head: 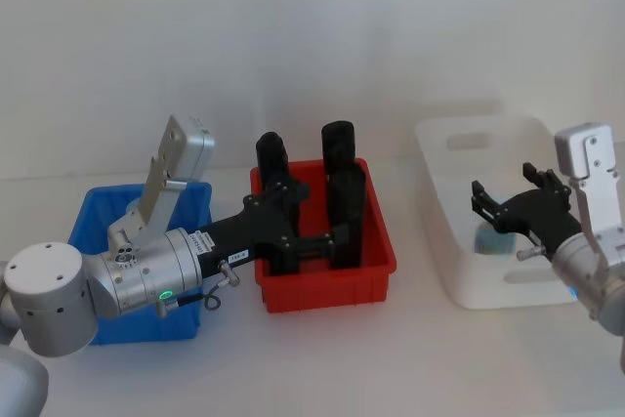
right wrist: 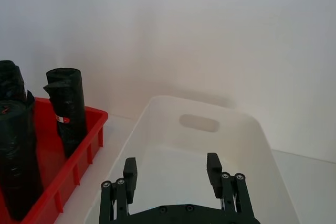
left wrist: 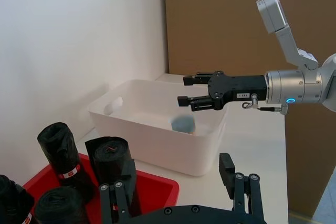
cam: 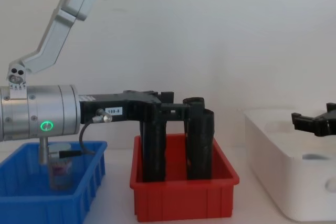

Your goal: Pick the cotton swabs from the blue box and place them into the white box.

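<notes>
Raise the right hand (left wrist: 186, 90), spread open and empty, straight up out of the white box (left wrist: 121, 121), leaving the cotton swabs jar (left wrist: 183, 125) resting on the box floor just below the fingertips, untouched. Draw the left hand (left wrist: 173, 177), likewise open with nothing between its fingers, back from above the red bin (cam: 184, 200) without brushing the black rolls (cam: 199, 140) right beside it. Then lower squarely over the second jar (cam: 60, 165) in the blue box (cam: 26, 203), behind and below the wrist.

blue box (head: 93, 210) partly behind left arm (head: 146, 271), white box (cam: 273, 174) cut off
</notes>
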